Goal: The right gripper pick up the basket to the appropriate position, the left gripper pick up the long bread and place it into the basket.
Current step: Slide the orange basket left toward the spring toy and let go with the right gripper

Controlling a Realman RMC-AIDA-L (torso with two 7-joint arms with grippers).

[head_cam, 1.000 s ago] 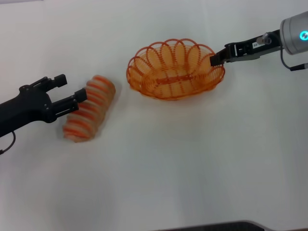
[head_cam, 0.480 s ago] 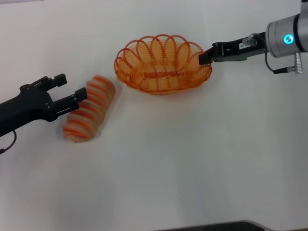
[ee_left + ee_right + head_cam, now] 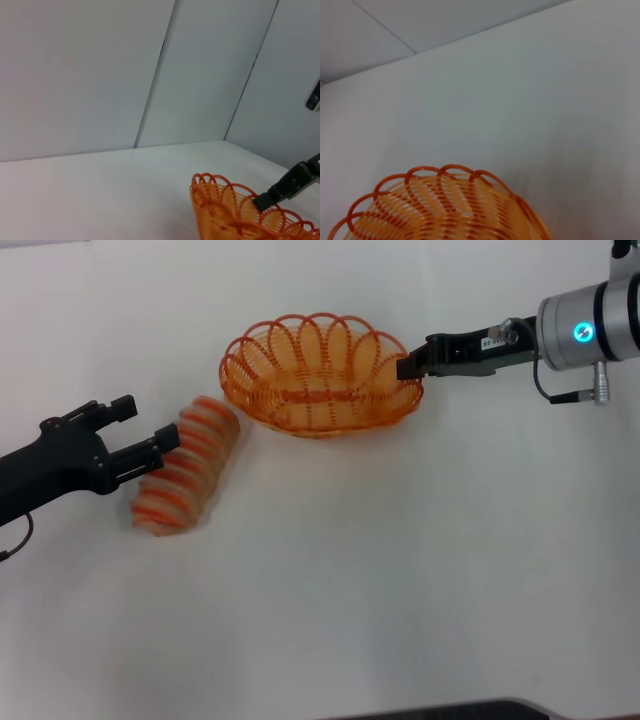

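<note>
The basket [image 3: 318,375] looks like glossy orange coated wire, the long bread [image 3: 186,466] matt with raised ridges, the desk [image 3: 400,570] smooth matt white, and both claws matt black plastic

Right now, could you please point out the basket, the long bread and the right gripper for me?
basket [image 3: 262,362]: head view, looped rim on its left side.
long bread [image 3: 187,478]: head view, middle of the ridged loaf.
right gripper [image 3: 407,365]: head view, tips at the basket's right rim.

black arms; right gripper [image 3: 406,366] white-labelled, silver wrist lit blue.
</note>
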